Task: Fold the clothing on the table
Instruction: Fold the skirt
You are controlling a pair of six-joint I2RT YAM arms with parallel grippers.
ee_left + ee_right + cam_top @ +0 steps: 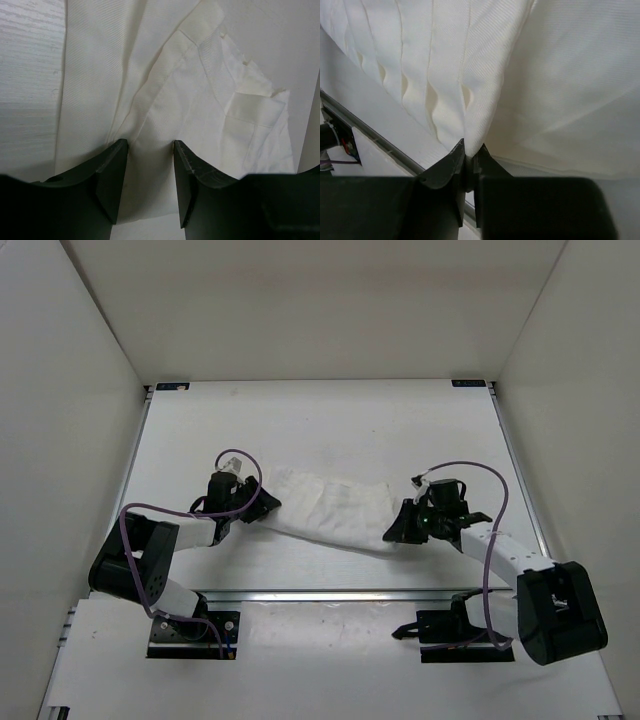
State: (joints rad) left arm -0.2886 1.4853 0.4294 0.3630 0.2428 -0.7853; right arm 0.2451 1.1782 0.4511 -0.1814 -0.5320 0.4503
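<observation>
desk (320, 420): white, metal rail (330, 594) along the near edge.

clothing (335, 508): mid-desk, stretched in a band between the two jaws. Left end sits a bit farther, right end nearer, close to the rail. Not folded yet.

right jaws: clamped tight on the clothing's right end. In the right wrist view the bite is only on the very tip of a fabric edge, and the cloth fans up from there.

left jaws: parted about midway at the left end. Cloth lies flat in the gap and doesn't look pinched.

creases (402, 75): parallel pleats run from the right pinch, buckling near the edge.

pocket patch (252, 107): small flap, rumpled, right of the left jaws.

Risks, my read:
- The right bite is shallow, so thin fabric can slip out under any pull.
- The left side isn't holding. If the right lifts or drags, the whole piece slides instead of folding.
- The right end is near the rail, so a low sweep could snag the cloth on it.
- Pleats may bunch and give a crooked fold line.
</observation>
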